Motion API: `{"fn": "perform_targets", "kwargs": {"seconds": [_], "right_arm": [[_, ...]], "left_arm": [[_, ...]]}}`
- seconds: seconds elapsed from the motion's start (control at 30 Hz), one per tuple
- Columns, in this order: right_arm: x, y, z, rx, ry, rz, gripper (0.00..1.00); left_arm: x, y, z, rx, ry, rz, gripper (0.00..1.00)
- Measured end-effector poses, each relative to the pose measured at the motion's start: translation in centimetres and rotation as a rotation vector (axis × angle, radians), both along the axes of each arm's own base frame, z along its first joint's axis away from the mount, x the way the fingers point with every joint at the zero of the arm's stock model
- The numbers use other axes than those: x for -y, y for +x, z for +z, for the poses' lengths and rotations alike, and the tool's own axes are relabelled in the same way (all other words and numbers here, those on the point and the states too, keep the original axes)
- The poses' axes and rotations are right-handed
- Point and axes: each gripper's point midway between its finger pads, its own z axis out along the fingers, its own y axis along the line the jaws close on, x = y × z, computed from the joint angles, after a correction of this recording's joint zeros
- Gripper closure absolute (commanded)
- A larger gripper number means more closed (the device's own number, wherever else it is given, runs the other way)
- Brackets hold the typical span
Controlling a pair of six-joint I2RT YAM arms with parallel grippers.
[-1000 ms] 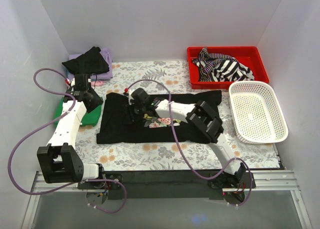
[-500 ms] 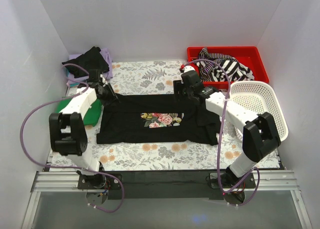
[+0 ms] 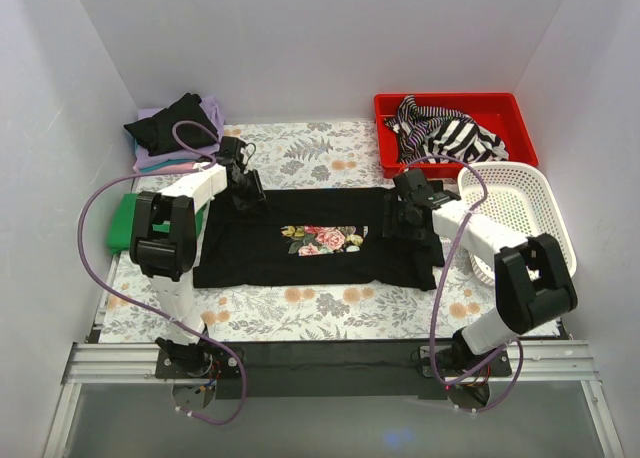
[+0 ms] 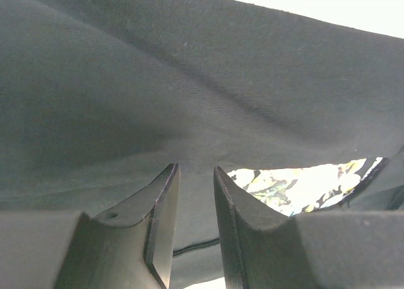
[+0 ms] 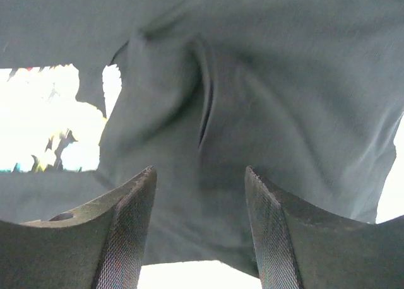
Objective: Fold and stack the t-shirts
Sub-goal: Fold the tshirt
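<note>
The black t-shirt point(image 3: 250, 253) lies in the middle of the bench point(image 3: 330, 313) with its long sides folded in, chest up, with its floral print point(image 3: 325, 240) about central. Its hem is at the left end and a sleeve runs out to the right.

It looks like thin, limp cloth. It should be light to lift, but it will sag, drag and crease rather than keep any shape. A one-sided pull would probably skew it across the patterned covering point(image 3: 300, 143). The best holds are likely two matching points on an edge or seam, such as the far corners. Pinching there should catch both layers and let the fold travel evenly.

The left jaws sit at the shirt's far-left corner. In the wrist view they are only a narrow slot apart, with black cloth right at their tips, and I cannot tell whether a fold is pinched between them. The right jaws are over the far-right part of the shirt near the sleeve. They are spread wide above a raised ridge of fabric and hold nothing.

Further out, a black shirt point(image 3: 175, 121) tops a lilac one point(image 3: 212, 108) at the far left, and a green one point(image 3: 122, 223) lies on the left beside the part-folded shirt. A striped shirt point(image 3: 450, 133) is heaped in the red tray point(image 3: 500, 106) at the far right. The white mesh basket point(image 3: 515, 228) sits just nearer than the tray.
</note>
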Motion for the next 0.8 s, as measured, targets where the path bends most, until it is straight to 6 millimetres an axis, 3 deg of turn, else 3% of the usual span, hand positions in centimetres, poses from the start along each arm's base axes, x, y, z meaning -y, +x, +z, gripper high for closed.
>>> {"fn": "perform_targets", "kwargs": {"seconds": [0.3, 0.8], "right_arm": [[-0.7, -2.8, 2.3, 0.025, 0.099, 0.043, 0.36], [1.6, -2.7, -0.3, 0.039, -0.106, 0.097, 0.4]], "left_arm": [[0.5, -0.5, -0.9, -0.024, 0.01, -0.014, 0.74], [1.1, -0.7, -1.0, -0.022, 0.019, -0.03, 0.74]]}}
